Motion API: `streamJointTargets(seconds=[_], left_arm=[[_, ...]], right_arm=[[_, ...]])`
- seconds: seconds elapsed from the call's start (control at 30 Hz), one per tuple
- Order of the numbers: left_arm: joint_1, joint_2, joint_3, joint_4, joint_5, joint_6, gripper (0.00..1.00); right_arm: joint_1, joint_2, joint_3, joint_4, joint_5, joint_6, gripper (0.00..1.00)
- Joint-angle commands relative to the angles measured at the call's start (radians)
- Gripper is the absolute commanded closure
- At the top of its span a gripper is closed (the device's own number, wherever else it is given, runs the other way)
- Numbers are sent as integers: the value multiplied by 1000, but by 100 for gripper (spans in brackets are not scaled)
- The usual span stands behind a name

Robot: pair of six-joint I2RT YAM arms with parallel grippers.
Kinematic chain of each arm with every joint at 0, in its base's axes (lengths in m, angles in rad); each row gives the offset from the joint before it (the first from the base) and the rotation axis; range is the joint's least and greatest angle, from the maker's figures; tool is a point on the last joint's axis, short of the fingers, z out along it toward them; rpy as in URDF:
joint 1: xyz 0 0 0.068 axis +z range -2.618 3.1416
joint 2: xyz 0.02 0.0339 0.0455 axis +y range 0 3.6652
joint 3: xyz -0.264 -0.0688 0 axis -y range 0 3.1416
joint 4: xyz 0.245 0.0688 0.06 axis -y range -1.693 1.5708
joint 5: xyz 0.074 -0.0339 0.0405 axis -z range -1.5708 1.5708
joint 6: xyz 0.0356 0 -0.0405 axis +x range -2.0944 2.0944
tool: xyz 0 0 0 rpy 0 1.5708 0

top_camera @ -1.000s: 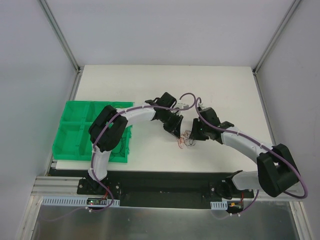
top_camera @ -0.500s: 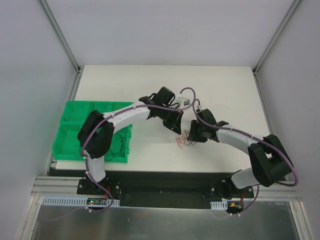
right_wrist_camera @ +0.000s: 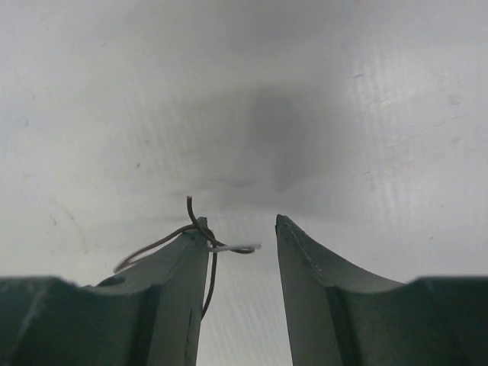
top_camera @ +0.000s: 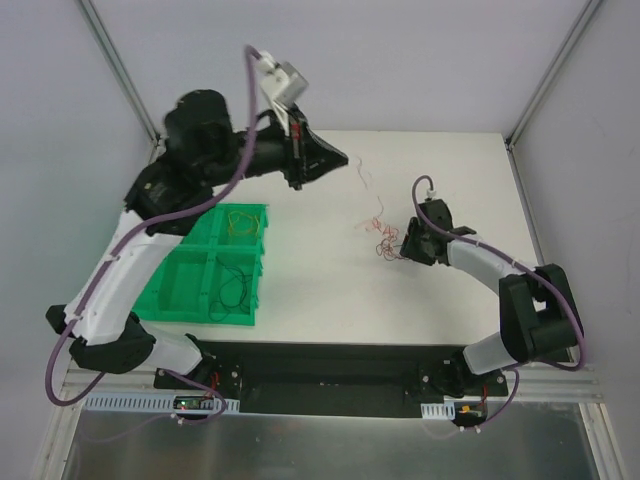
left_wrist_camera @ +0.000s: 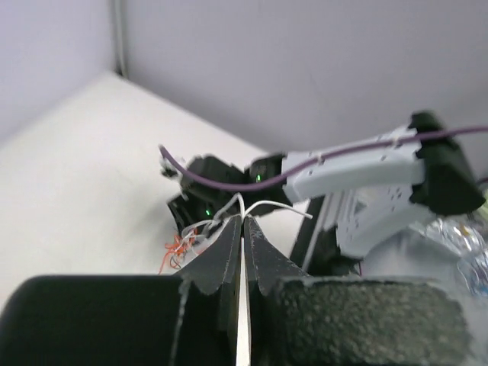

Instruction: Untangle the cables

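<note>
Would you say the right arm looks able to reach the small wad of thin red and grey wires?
Probably yes: the right tool sits open beside the small wad of thin red and grey wires, nothing between them. The left tool, shut on a thin white strand, is up and clear.

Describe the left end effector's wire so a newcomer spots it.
On the white table, a reddish wad lies beside the right end effector. One pale wire climbs from it to the left end effector; it alone is whitish and lifted off the table.
</note>
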Motion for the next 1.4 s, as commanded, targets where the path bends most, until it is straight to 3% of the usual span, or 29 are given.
streamJointTargets(seconds=[0.0, 0.23, 0.37, 0.5, 0.83, 0.93, 1.2, 1.37], left_arm=[[-8, -31, 215, -120, -136, 33, 100], [-8, -13, 330, -134, -145, 16, 100], [-8, -28, 386, -134, -200, 23, 100], [-8, -74, 436, -132, -307, 60, 100], [-7, -237, 259, -162, -616, 192, 100], [-7, -244, 199, -169, -604, 180, 100], [-8, -200, 19, -160, -470, 116, 100], [-7, -183, -60, -139, -398, 80, 100]], right_arm=[[-100, -5, 51, 3, -74, -47, 56], [-195, -2, 67, -25, -71, -89, 46], [-249, 5, 76, -60, 33, -116, 40], [-344, 64, 83, -78, 44, -90, 39], [-473, -24, 17, -40, 87, -70, 37], [-485, -30, 34, -60, 127, -75, 36], [-453, -168, 45, -80, -81, -133, 29], [-294, -272, 16, -59, -137, -202, 27]])
